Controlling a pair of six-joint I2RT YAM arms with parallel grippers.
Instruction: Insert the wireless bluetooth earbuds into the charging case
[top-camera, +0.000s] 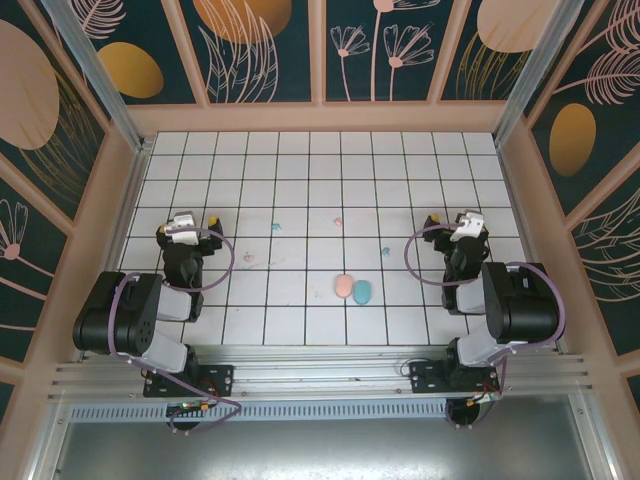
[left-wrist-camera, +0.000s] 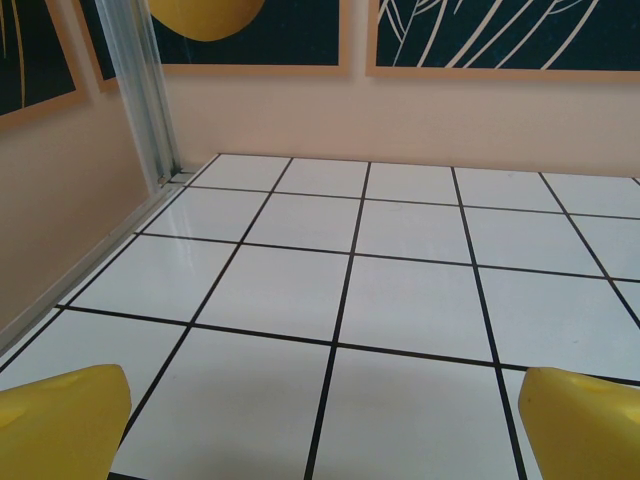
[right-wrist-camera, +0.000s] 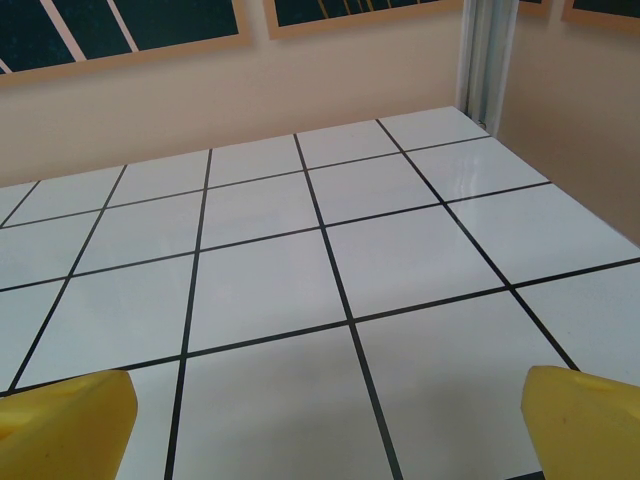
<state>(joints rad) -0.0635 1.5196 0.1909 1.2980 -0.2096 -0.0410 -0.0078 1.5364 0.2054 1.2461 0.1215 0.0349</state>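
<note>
Two oval charging cases lie side by side on the white tiled floor, one pink (top-camera: 344, 287) and one teal (top-camera: 362, 292). Tiny earbuds are scattered farther back: a light blue one (top-camera: 275, 227), a pink one (top-camera: 338, 221), another pink one (top-camera: 250, 257) and another light blue one (top-camera: 385, 250). My left gripper (top-camera: 195, 222) hovers at the left, well away from them, open and holding nothing (left-wrist-camera: 325, 425). My right gripper (top-camera: 452, 220) hovers at the right, also open and holding nothing (right-wrist-camera: 325, 425). In each wrist view the yellow fingertips (left-wrist-camera: 60, 425) (right-wrist-camera: 585, 425) stand wide apart over bare tiles.
Peach walls with dark floral panels (top-camera: 260, 50) enclose the floor on three sides. Aluminium posts stand in the back corners (left-wrist-camera: 150, 100) (right-wrist-camera: 485, 60). An aluminium rail (top-camera: 320, 375) carrying both arm bases runs along the near edge.
</note>
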